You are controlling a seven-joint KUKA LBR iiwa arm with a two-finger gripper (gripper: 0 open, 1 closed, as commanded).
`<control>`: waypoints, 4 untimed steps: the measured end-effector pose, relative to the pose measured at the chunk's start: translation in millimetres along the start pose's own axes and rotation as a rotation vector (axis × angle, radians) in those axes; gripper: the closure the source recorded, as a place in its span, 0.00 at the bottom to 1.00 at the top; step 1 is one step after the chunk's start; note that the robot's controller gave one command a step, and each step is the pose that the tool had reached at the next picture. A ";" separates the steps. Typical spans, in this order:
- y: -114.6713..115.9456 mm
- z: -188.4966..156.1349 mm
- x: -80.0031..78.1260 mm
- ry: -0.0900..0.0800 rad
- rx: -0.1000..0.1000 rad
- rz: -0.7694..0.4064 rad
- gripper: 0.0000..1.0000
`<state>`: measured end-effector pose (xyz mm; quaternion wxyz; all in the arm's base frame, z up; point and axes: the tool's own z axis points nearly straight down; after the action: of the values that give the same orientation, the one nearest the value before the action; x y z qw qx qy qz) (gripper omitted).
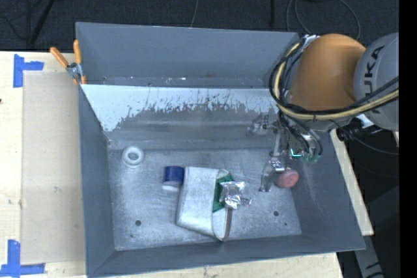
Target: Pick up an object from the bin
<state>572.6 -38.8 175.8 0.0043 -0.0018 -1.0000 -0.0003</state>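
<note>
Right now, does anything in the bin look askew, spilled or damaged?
Nothing spilled or broken. The only untidy spot is mid-floor: a white folded cloth lies askew, with a green wrapper and crumpled foil overlapping its right edge. A small pink lump sits just beside the pincer.

Grey bin, its floor speckled and streaked with pale marks.
At the left lies a white ring; in the middle a blue cap, a white pad, a green scrap and silver foil; at the right a pink ball, and beyond it the arm's orange cover.
</note>
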 end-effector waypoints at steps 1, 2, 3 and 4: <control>16.7 97.5 35.7 0.003 -0.001 -0.023 0.00; 16.3 92.7 32.6 -0.007 0.001 -0.024 1.00; 15.1 70.5 45.8 -0.007 0.001 -0.105 1.00; 4.1 -100.7 53.5 -0.018 0.003 -0.193 1.00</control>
<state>520.0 -34.6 277.0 -0.0046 0.0945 -0.9955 0.0007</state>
